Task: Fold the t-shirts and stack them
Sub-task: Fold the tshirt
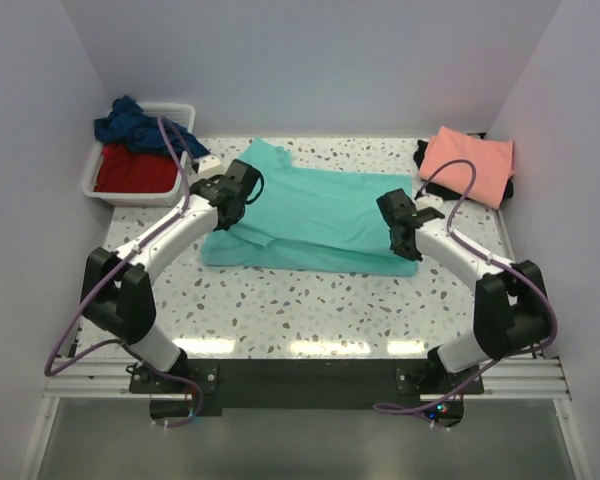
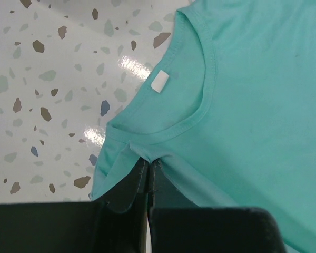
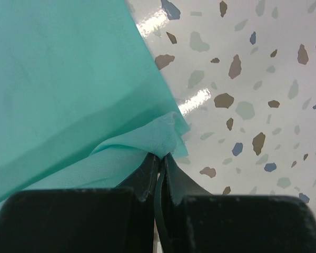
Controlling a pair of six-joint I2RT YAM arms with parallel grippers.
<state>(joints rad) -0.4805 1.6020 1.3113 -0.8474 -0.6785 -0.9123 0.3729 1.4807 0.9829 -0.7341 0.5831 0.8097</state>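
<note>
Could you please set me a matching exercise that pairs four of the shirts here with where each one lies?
Things:
1. teal shirt
2. pink shirt
3. red shirt
4. navy shirt

Places:
A. low in the tub
B. far right, on a black shirt
C. heaped at the tub's far end
D. mid-table, pinched by the left gripper and the right gripper

Pairs: 1-D; 2-B; 3-A; 4-C
</note>
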